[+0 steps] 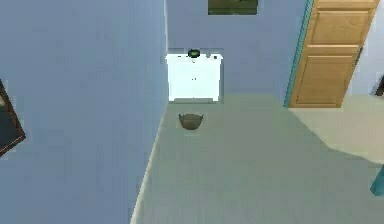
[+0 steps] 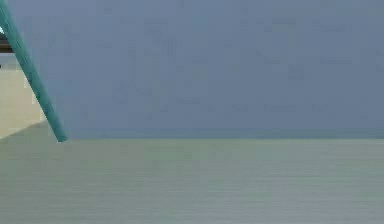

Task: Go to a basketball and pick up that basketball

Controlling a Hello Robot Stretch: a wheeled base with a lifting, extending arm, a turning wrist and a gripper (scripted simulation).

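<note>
In the forward view a small dark round object (image 1: 194,52) sits on top of a white cabinet (image 1: 192,78) against the far wall; its shape is too small to name. A brownish bowl-shaped basket (image 1: 190,121) stands on the floor in front of the cabinet.
A blue wall (image 1: 80,90) runs along the forward view's left, bearing a dark-framed picture (image 1: 8,118). A wooden door (image 1: 332,55) with a teal frame stands at the right. In the arm side view a blue wall (image 2: 210,65) faces me, with a teal door frame edge (image 2: 32,72) at left.
</note>
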